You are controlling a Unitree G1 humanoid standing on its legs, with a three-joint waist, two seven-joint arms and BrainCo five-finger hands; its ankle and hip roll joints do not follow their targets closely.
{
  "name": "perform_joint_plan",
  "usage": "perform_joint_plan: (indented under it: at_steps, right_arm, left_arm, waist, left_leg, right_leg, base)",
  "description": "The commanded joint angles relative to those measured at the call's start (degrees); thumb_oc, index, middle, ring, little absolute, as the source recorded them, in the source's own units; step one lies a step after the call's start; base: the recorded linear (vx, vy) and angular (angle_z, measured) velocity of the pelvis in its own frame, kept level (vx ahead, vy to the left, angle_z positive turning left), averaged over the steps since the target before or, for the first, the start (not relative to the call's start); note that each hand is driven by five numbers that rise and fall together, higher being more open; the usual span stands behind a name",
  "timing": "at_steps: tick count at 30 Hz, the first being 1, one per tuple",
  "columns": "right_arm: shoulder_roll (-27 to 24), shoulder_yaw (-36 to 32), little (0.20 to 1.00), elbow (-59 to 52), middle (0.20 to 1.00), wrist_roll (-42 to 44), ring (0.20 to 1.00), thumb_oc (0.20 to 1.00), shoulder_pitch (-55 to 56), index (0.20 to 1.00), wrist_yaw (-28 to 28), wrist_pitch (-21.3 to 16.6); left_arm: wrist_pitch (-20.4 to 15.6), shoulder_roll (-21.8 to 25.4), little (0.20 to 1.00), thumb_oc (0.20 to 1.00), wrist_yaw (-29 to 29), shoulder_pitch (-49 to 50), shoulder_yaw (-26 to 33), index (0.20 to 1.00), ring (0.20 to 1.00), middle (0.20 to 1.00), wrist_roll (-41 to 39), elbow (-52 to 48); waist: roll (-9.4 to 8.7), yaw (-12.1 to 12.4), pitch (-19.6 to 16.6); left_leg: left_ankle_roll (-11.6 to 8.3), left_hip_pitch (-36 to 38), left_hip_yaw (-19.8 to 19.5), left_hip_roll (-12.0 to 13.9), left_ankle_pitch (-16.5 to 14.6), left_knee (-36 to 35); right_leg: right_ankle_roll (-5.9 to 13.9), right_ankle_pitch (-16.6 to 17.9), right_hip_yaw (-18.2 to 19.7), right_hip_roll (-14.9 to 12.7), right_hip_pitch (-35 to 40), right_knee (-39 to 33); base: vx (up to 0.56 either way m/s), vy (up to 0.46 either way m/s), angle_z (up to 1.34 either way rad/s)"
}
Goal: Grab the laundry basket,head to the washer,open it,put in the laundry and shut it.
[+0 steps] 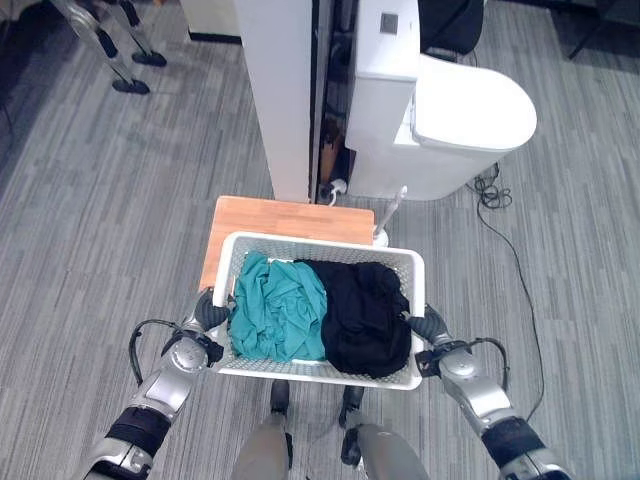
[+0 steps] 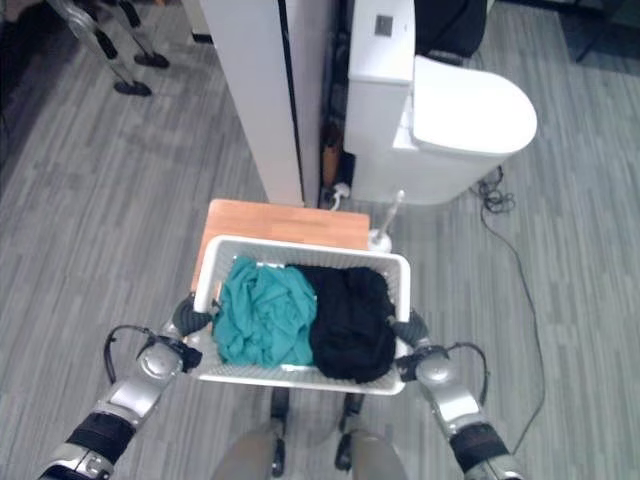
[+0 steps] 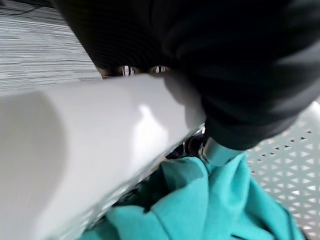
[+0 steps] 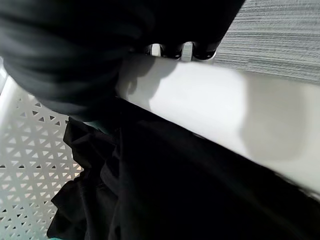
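White basket [image 1: 318, 262] gripped at both end rims: left hand [image 1: 208, 312] curled over one, right hand [image 1: 428, 330] over other. Held above wooden bench [image 1: 285, 218], toilet [image 1: 440, 120] beyond. Stiff, light plastic; teal cloth [image 1: 278, 305], black cloth [image 1: 366, 315] soft, shift expected.

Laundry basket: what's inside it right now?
Inside the white laundry basket: a crumpled teal garment on the robot's left, a black garment on its right, touching. They cover the basket floor; anything beneath is hidden.
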Motion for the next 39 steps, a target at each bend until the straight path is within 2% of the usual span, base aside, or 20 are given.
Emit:
perform_joint_plan:
  at_steps: [1, 7, 11, 12, 14, 15, 17, 18, 19, 21, 22, 23, 24, 25, 27, 30, 31, 34, 36, 39]
  right_arm:
    - [-2.3, -2.95, 0.2, -4.72, 0.2, 0.84, 0.2, 0.2, -0.67, 0.2, 0.18, -5.1]
    - [-4.04, -7.02, 0.2, -7.08, 0.2, 0.17, 0.2, 0.2, 4.43, 0.2, 1.44, -4.98]
    - [-5.03, -9.64, 0.2, -8.12, 0.2, -1.23, 0.2, 0.2, 7.94, 0.2, 1.57, -4.48]
    - [-5.23, -10.77, 0.2, -7.94, 0.2, -1.43, 0.2, 0.2, 8.49, 0.2, 1.02, -4.25]
    - [-5.81, -11.02, 0.2, -7.52, 0.2, -1.78, 0.2, 0.2, 7.48, 0.2, 0.95, -4.15]
    - [-6.04, -11.29, 0.2, -7.2, 0.2, -1.69, 0.2, 0.2, 6.82, 0.2, 0.65, -4.21]
    - [-6.63, -11.76, 0.2, -7.78, 0.2, -1.94, 0.2, 0.2, 7.2, 0.2, 0.82, -4.12]
    - [-6.62, -11.83, 0.2, -7.82, 0.2, -1.94, 0.2, 0.2, 7.16, 0.2, 0.83, -4.09]
    - [-6.66, -12.13, 0.2, -7.24, 0.2, -2.11, 0.2, 0.2, 7.5, 0.2, 0.87, -4.24]
    - [-7.0, -12.27, 0.2, -7.56, 0.2, -2.99, 0.2, 0.2, 8.01, 0.2, 1.79, -4.38]
    - [-6.93, -12.27, 0.2, -7.65, 0.2, -3.07, 0.2, 0.2, 8.08, 0.2, 1.86, -4.34]
    - [-7.33, -12.25, 0.2, -7.28, 0.2, -3.52, 0.2, 0.2, 7.97, 0.2, 2.4, -4.35]
    - [-7.7, -11.55, 0.2, -6.28, 0.2, -4.26, 0.2, 0.2, 7.3, 0.2, 3.27, -4.11]
    - [-7.66, -11.39, 0.2, -6.21, 0.2, -4.29, 0.2, 0.2, 7.22, 0.2, 3.3, -4.12]
    - [-7.93, -8.99, 0.2, -3.18, 0.2, -4.99, 0.2, 0.2, 5.01, 0.2, 3.85, -3.96]
    - [-7.96, -7.43, 0.2, -2.15, 0.2, -4.81, 0.2, 0.2, 4.0, 0.2, 4.4, -3.75]
    - [-8.32, -6.34, 0.2, -1.59, 0.2, -4.46, 0.2, 0.2, 2.86, 0.2, 4.55, -3.74]
    - [-8.65, -4.9, 0.2, -1.46, 0.2, -4.56, 0.2, 0.2, 1.44, 0.2, 4.96, -3.75]
    - [-9.71, -4.13, 0.2, -2.78, 0.2, -4.65, 0.2, 0.2, 1.93, 0.2, 5.73, -3.68]
    - [-11.42, -4.88, 0.2, -4.01, 0.2, -4.58, 0.2, 0.2, 3.46, 0.2, 5.71, -4.21]
  left_arm:
    - [-5.34, 2.08, 0.2, 0.2, -2.21, -0.9, -1.29, 0.2, 0.2, 0.2, 3.67, -1.92]
    - [-5.65, 0.1, 0.2, 0.2, -5.53, 0.12, -3.99, 0.2, 0.2, 0.2, 3.0, -3.84]
    - [-5.55, -2.69, 0.2, 0.2, -6.51, -1.24, -5.95, 0.2, 0.2, 0.2, 2.42, -2.58]
    - [-5.59, -3.97, 0.2, 0.2, -6.47, -2.45, -6.6, 0.2, 0.2, 0.2, 1.95, -2.18]
    - [-5.72, -5.34, 0.2, 0.2, -6.35, -3.85, -6.71, 0.2, 0.2, 0.2, 1.66, -1.19]
    - [-5.49, -5.58, 0.2, 0.2, -6.44, -4.48, -6.4, 0.2, 0.2, 0.2, 1.17, -1.05]
    - [-5.09, -5.16, 0.2, 0.2, -6.3, -6.11, -6.49, 0.2, 0.2, 0.2, 1.22, -0.88]
    - [-5.11, -5.19, 0.2, 0.2, -6.28, -6.25, -6.51, 0.2, 0.2, 0.2, 1.21, -0.81]
    - [-4.66, -4.22, 0.2, 0.2, -6.33, -7.49, -6.37, 0.2, 0.2, 0.2, 2.14, -0.22]
    - [-4.57, -3.04, 0.2, 0.2, -6.41, -7.44, -5.39, 0.2, 0.2, 0.2, 2.2, -0.47]
    - [-4.56, -2.97, 0.2, 0.2, -6.46, -7.35, -5.34, 0.2, 0.2, 0.2, 2.19, -0.54]
    - [-4.46, -2.2, 0.2, 0.2, -6.57, -7.24, -4.82, 0.2, 0.2, 0.2, 2.24, -0.54]
    - [-4.39, -0.82, 0.2, 0.2, -6.31, -6.33, -3.21, 0.2, 0.2, 0.2, 1.45, -0.77]
    - [-4.41, -0.71, 0.2, 0.2, -6.32, -6.17, -3.08, 0.2, 0.2, 0.2, 1.39, -0.82]
    - [-4.77, 1.08, 0.2, 0.2, -5.62, -3.91, -0.2, 0.2, 0.2, 0.2, 0.03, 0.14]
    - [-4.74, 1.55, 0.2, 0.2, -5.2, -2.61, 1.37, 0.2, 0.2, 0.2, -0.86, 0.68]
    - [-5.13, 1.55, 0.2, 0.2, -5.08, -1.38, 2.31, 0.2, 0.2, 0.2, -1.45, 0.95]
    - [-5.62, 1.47, 0.2, 0.2, -4.97, 0.4, 3.81, 0.2, 0.2, 0.2, -2.03, 1.51]
    - [-5.45, 1.63, 0.2, 0.2, -5.32, 1.63, 4.94, 0.2, 0.2, 0.2, -2.19, 2.23]
    - [-5.56, 1.19, 0.2, 0.2, -5.05, 1.9, 5.52, 0.2, 0.2, 0.2, -1.83, 3.37]
  waist:
    - [-2.9, -0.76, -5.81]
    - [-2.14, -1.98, -8.05]
    - [-0.66, -3.33, -8.79]
    - [0.3, -4.45, -8.44]
    - [1.23, -4.82, -7.73]
    - [2.05, -4.46, -6.95]
    - [2.98, -4.6, -5.87]
    - [2.88, -4.61, -5.75]
    - [3.02, -4.03, -5.67]
    - [2.7, -3.29, -5.95]
    - [2.44, -3.06, -5.93]
    - [2.27, -2.61, -6.37]
    - [1.67, -1.47, -7.38]
    - [1.56, -1.24, -7.44]
    - [-0.26, 2.34, -9.71]
    - [-1.64, 3.91, -10.62]
    - [-2.43, 4.97, -10.67]
    - [-2.87, 6.09, -10.42]
    - [-2.98, 5.88, -9.8]
    - [-2.79, 4.4, -8.87]
  left_leg:
    - [4.83, 1.57, -2.75, -2.45, -7.58, 3.71]
    - [5.84, 4.52, -2.31, -4.2, -8.34, 3.15]
    - [7.02, 6.41, -1.58, -6.5, -8.98, 2.83]
    - [7.52, 6.91, -0.74, -7.91, -9.47, 2.8]
    - [8.05, 6.15, 1.55, -9.05, -9.6, 3.45]
    - [8.15, 5.83, 3.69, -8.7, -9.98, 4.31]
    - [8.26, 5.15, 5.88, -7.61, -9.76, 5.05]
    - [8.24, 5.04, 5.9, -7.68, -9.62, 5.15]
    - [8.61, 4.44, 8.59, -6.87, -10.13, 6.48]
    - [9.0, 3.54, 12.39, -5.97, -10.21, 7.64]
    - [8.97, 3.54, 12.71, -6.1, -10.53, 7.9]
    - [9.13, 2.84, 14.65, -5.42, -10.2, 8.12]
    - [9.25, 1.52, 18.84, -4.0, -9.99, 8.36]
    - [9.21, 1.55, 19.21, -3.95, -10.08, 8.41]
    - [8.19, -0.95, 24.72, -1.73, -8.43, 7.97]
    - [7.21, -2.59, 27.49, -0.12, -6.81, 7.74]
    - [5.54, -4.18, 29.82, 2.36, -4.79, 8.62]
    - [2.94, -5.19, 32.47, 6.12, -1.98, 8.94]
    - [-1.54, -5.65, 33.43, 12.08, 4.12, 7.97]
    - [-3.64, -4.49, 32.01, 14.88, 7.32, 5.81]
  right_leg:
    - [7.11, -2.79, 0.21, -6.78, 1.2, 6.28]
    - [7.95, -1.43, 1.32, -7.71, 3.18, 6.27]
    - [8.77, -0.66, 3.04, -9.57, 3.59, 6.56]
    - [9.55, 1.15, 4.11, -10.97, 2.82, 7.0]
    - [10.74, 5.51, 4.96, -12.81, 0.34, 6.87]
    - [11.03, 6.73, 2.54, -14.02, -0.83, 7.52]
    - [9.87, 2.38, -1.55, -14.04, -0.57, 10.98]
    - [9.74, 2.3, -1.54, -14.16, -0.74, 11.24]
    - [9.22, -2.89, -5.79, -13.39, 0.55, 18.65]
    - [8.42, -6.35, -10.12, -13.63, 1.84, 24.69]
    - [8.45, -6.95, -9.65, -13.97, 1.4, 25.61]
    - [8.24, -7.99, -11.73, -14.1, 2.79, 27.5]
    - [7.94, -8.94, -13.61, -15.01, 5.18, 29.81]
    - [7.94, -8.97, -13.21, -14.99, 4.98, 29.86]
    - [8.49, -6.7, -14.96, -16.41, 10.97, 26.15]
    - [8.85, -5.25, -14.23, -15.29, 13.27, 21.76]
    - [8.79, -5.85, -13.55, -13.24, 14.02, 15.1]
    - [8.47, -7.32, -14.01, -10.78, 15.13, 8.39]
    - [5.59, -11.69, -11.59, -4.97, 15.13, 3.39]
    - [4.04, -12.69, -9.93, -1.07, 14.96, 1.45]
  base:
    - [0.04, 0.058, -0.25]
    - [0.04, 0.078, -0.11]
    - [-0.03, 0.154, -0.13]
    - [-0.13, 0.185, -0.14]
    - [-0.22, 0.21, -0.28]
    - [-0.25, 0.123, -0.85]
    - [-0.2, 0.066, -1.0]
    - [-0.16, 0.066, -0.9]
    - [-0.17, 0.042, -0.75]
    - [-0.18, 0.027, -0.73]
    - [-0.16, -0.016, -1.01]
    - [-0.26, -0.07, -1.18]
    - [-0.26, -0.065, -0.9]
    - [-0.33, -0.157, -1.65]
    - [-0.29, -0.224, -1.71]
    - [-0.23, -0.258, -1.32]
    - [-0.3, -0.396, -1.36]
    - [-0.24, -0.393, -1.28]
    - [-0.23, -0.648, -1.65]
    - [-0.1, -0.382, -1.13]
